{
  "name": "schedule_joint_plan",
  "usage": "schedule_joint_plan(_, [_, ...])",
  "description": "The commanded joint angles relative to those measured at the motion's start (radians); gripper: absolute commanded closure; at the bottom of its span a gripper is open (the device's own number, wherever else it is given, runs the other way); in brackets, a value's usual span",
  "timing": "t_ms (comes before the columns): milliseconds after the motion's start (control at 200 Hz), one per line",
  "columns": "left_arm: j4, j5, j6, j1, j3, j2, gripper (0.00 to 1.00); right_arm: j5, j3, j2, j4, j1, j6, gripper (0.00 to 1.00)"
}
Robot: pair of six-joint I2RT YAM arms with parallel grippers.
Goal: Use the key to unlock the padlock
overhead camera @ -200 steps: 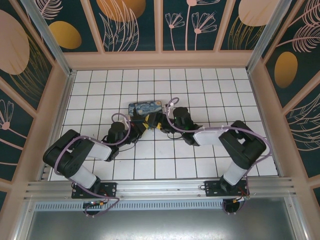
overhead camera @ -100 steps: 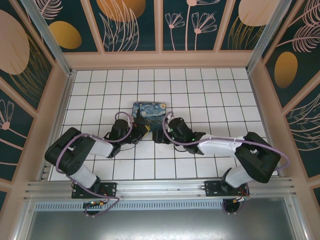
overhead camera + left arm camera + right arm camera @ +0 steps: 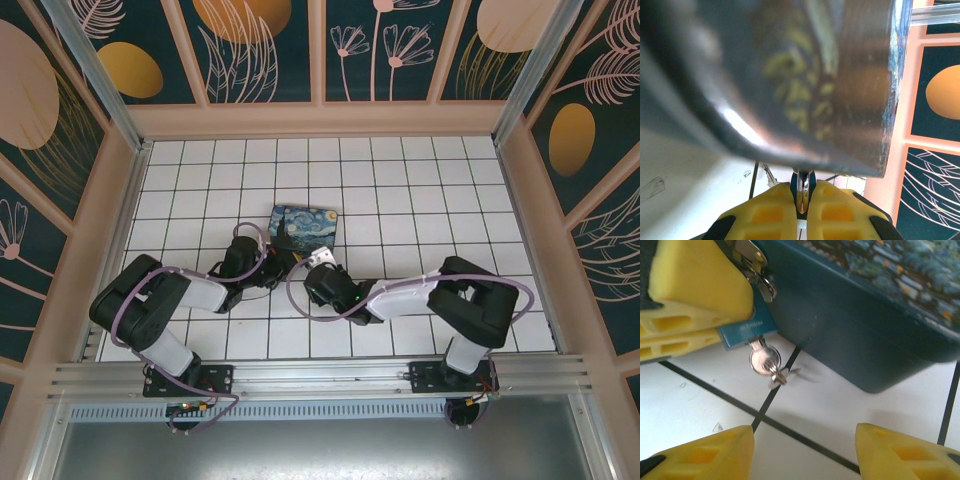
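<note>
The small blue padlock (image 3: 746,328) hangs in my left gripper (image 3: 283,262), whose yellow fingers (image 3: 695,285) are shut on its body. In the left wrist view the padlock (image 3: 802,192) shows edge-on between the pads of the left gripper (image 3: 802,187). The silvery key (image 3: 764,360) sticks out of the padlock's bottom, with a small ring dangling from it. My right gripper (image 3: 805,450) stands open just short of the key, with nothing between its fingers. In the top view the right gripper (image 3: 308,270) faces the left one.
A rectangular box with a blue-yellow swirly painting (image 3: 305,224) lies right behind the padlock, and its dark side wall (image 3: 850,335) is close to the key. White tiled floor (image 3: 840,405) lies under the grippers. Walls surround the table.
My right gripper has pulled back toward the near edge and its arm has folded. The key stays in the padlock. The painted box has shifted slightly to the right.
</note>
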Motion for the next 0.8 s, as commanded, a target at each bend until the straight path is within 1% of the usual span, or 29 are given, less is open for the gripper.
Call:
schedule_joint_plan(0, [0.010, 0.034, 0.024, 0.001, 0.029, -0.025, 1.00, 0.099, 0.051, 0.040, 0.048, 0.009, -0.056, 0.46])
schedule_joint_plan(140, [0.011, 0.037, 0.024, 0.001, 0.028, -0.024, 1.00, 0.124, 0.082, 0.079, 0.059, 0.007, -0.067, 0.48])
schedule_joint_plan(310, [0.020, 0.043, 0.018, 0.002, 0.022, -0.020, 1.00, 0.121, 0.123, 0.116, 0.045, -0.018, -0.068, 0.52])
schedule_joint_plan(415, [0.023, 0.045, 0.021, 0.001, 0.016, -0.018, 1.00, 0.114, 0.139, 0.121, 0.043, -0.037, -0.068, 0.59])
schedule_joint_plan(525, [0.027, 0.051, 0.024, 0.001, 0.006, -0.013, 1.00, 0.099, 0.153, 0.113, 0.042, -0.054, -0.071, 0.69])
schedule_joint_plan(626, [0.037, 0.056, 0.024, 0.002, -0.003, -0.003, 1.00, 0.062, 0.170, 0.107, 0.039, -0.066, -0.080, 0.85])
schedule_joint_plan(701, [0.047, 0.059, 0.023, 0.002, -0.010, 0.003, 1.00, 0.030, 0.183, 0.100, 0.035, -0.074, -0.089, 0.93])
schedule_joint_plan(736, [0.052, 0.060, 0.022, 0.001, -0.013, 0.004, 1.00, 0.004, 0.185, 0.095, 0.033, -0.082, -0.085, 0.98])
schedule_joint_plan(756, [0.054, 0.059, 0.020, 0.001, -0.015, 0.004, 1.00, -0.020, 0.184, 0.090, 0.032, -0.088, -0.081, 1.00])
schedule_joint_plan(796, [0.055, 0.060, 0.021, 0.002, -0.018, 0.004, 1.00, -0.069, 0.176, 0.078, 0.040, -0.103, -0.070, 1.00])
